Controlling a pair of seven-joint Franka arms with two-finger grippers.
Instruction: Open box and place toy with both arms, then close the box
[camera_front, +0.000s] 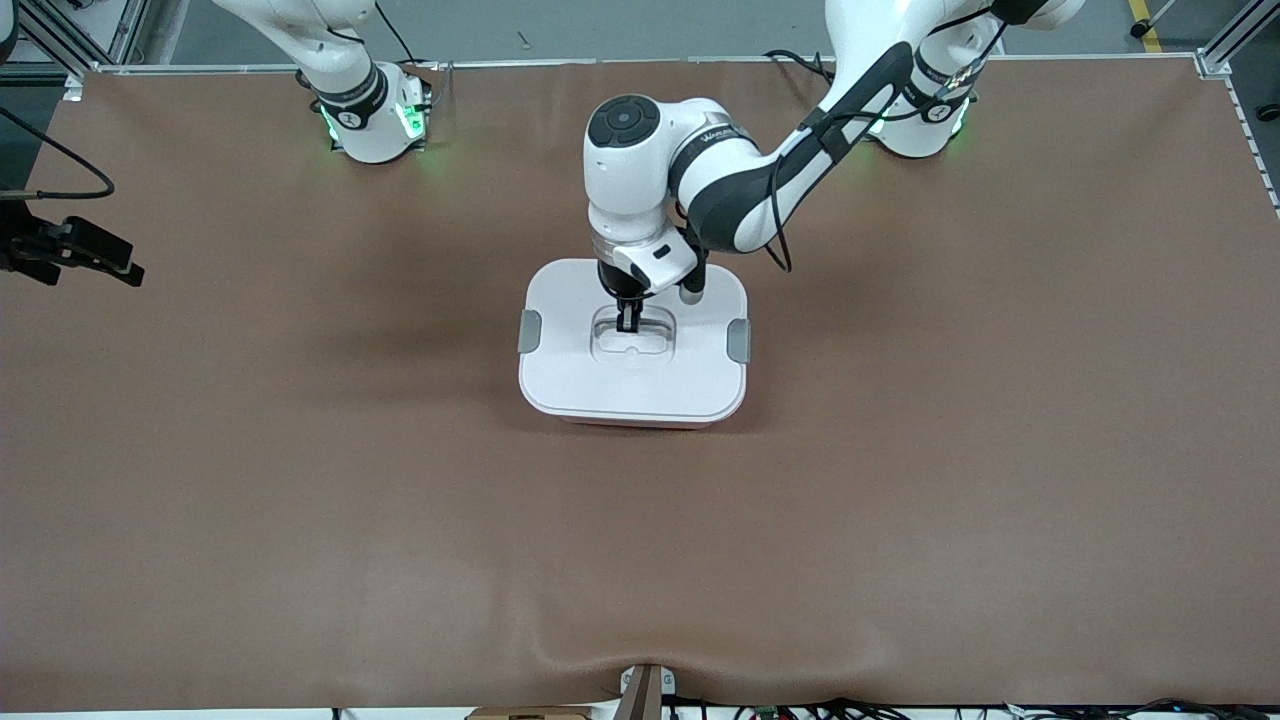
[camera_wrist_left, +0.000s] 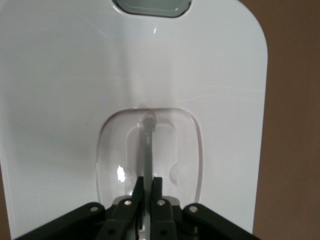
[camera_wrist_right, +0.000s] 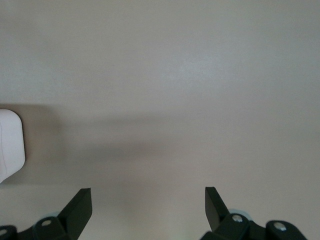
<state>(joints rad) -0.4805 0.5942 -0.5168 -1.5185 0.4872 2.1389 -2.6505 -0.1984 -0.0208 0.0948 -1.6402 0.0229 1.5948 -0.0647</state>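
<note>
One box (camera_front: 633, 375), white lid on and both grey side clips (camera_front: 529, 331) in place, sits mid-table. The left gripper (camera_front: 628, 322) is down in the lid's recess, pinched tight on the clear centre handle (camera_wrist_left: 148, 145). The right gripper (camera_wrist_right: 148, 200) waits, jaws spread wide and holding nothing, over bare table (camera_wrist_right: 175, 75).

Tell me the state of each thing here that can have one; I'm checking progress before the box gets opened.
Box: closed, white lid on.
Lid handle: pinched by the left gripper.
Side clips: whether latched, cannot tell.
Left gripper: shut on the lid handle, in the lid's recess.
Right gripper: open, empty, waiting over bare table at the right arm's end.
</note>
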